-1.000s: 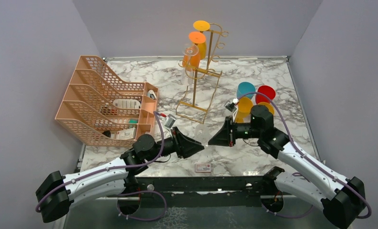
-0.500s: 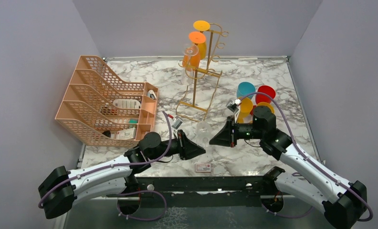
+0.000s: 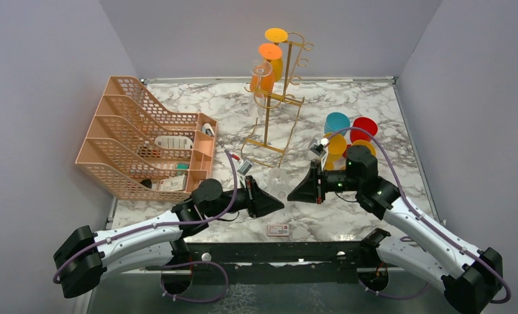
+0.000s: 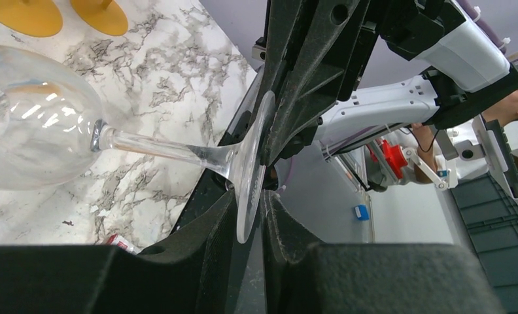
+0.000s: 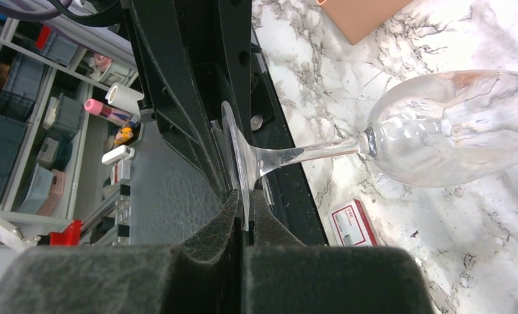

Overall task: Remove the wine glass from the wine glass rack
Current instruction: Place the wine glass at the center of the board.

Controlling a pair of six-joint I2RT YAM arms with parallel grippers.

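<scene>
Wine glass [image 5: 452, 131]: off the wine glass rack [image 3: 269, 131], on its near side.
Right gripper [image 5: 244, 199]: clamped on the foot.
Left gripper [image 4: 250, 209]: just narrowed onto the same foot.
Meaning: handover likely.

Rack [image 3: 268, 124] and cups [image 3: 338, 123] (farther back) flank a passable gap.

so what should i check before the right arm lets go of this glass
1. right gripper shut on the wine glass foot: ok
2. left gripper fingers either side of the same foot: ok
3. left gripper clamped firmly on the foot: cannot tell
4. wine glass off the wine glass rack: ok
5. bowl clear of the table: cannot tell
</scene>
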